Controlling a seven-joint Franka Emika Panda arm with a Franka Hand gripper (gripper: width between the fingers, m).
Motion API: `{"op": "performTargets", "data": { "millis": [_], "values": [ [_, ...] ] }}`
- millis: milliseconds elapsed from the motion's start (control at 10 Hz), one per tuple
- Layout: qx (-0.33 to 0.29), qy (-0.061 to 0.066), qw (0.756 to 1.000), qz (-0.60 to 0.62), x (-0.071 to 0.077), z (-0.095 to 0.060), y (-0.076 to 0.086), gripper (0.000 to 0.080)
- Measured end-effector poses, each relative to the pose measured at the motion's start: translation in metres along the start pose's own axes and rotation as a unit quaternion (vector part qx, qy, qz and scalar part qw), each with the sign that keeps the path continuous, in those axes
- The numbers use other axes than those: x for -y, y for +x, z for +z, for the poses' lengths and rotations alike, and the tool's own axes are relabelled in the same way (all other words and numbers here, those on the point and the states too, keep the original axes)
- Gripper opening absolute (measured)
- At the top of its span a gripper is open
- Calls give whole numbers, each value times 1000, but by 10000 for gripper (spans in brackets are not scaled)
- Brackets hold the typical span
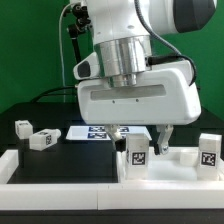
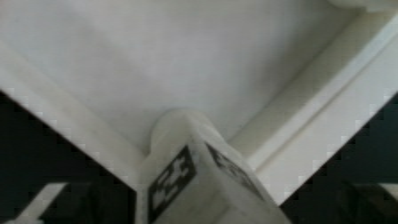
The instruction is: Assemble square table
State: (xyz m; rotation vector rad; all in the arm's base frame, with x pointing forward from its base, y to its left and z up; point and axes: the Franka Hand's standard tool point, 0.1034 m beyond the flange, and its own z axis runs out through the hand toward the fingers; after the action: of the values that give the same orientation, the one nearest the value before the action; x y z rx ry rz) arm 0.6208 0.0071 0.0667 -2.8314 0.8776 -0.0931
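if leg (image 2: pixel 187 175) tilts over corner of top (image 2: pixel 107 60), we jam it; gripper (image 1: pixel 141 138) is open.

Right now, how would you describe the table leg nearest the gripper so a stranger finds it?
Find the gripper hanging mid-scene in the exterior view. Directly below it stands an upright white table leg, tag facing the camera. A second upright leg stands far toward that view's right, and two more legs lie at its left.
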Motion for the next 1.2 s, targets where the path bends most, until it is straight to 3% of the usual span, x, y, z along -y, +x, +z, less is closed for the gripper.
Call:
{"op": "performTargets", "data": {
  "millis": [200,300,400,600,700,800,1000,1200],
  "values": [
    [1,-32,970,-240,1,-5,3,649],
    [14,-37,956,-290,2,-3,2,649],
    [11,-36,963,-266,2,-3,3,649],
    [11,-36,965,-260,2,-3,3,366],
    [10,-36,973,-229,2,-2,3,366],
    [9,-36,982,-186,3,-2,2,290],
    [7,-36,993,-113,2,-2,2,290],
    [7,-44,993,107,3,-2,-2,290]
  ]
}}
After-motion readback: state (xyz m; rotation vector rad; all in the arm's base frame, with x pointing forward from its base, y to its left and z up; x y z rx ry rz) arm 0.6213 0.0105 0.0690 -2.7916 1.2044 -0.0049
